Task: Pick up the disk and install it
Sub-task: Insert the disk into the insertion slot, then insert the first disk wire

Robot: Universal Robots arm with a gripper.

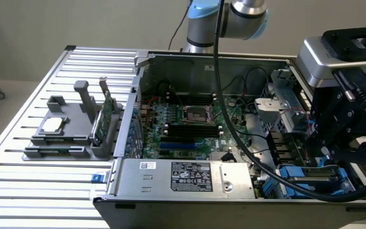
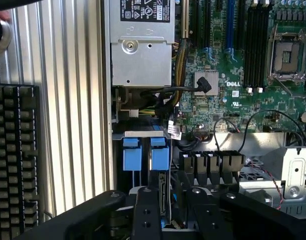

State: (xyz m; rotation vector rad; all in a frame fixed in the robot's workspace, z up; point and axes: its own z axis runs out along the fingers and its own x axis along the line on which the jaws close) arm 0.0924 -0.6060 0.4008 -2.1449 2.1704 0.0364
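The disk (image 2: 164, 196) stands on edge in the drive bay at the front corner of the open computer case (image 1: 170, 179), on the exterior view's right. Its blue carrier rails (image 2: 159, 152) show just ahead of it, and a thin strip of the disk (image 1: 320, 173) shows between blue carriers in the exterior view. My black gripper (image 2: 172, 212) reaches down into this bay, one finger on each side of the disk's narrow edge, closing on it. In the exterior view the gripper (image 1: 323, 162) hangs over the bay, its body hiding much of the disk.
A second blue carrier (image 2: 131, 152) sits beside the disk's own. The power supply (image 1: 183, 176), motherboard (image 1: 183, 124) and black cables (image 1: 247, 152) crowd the case. A grey fixture (image 1: 68, 129) with a chip and green card stands on the slatted table (image 1: 36, 191). A keyboard (image 2: 13, 160) lies outside the case.
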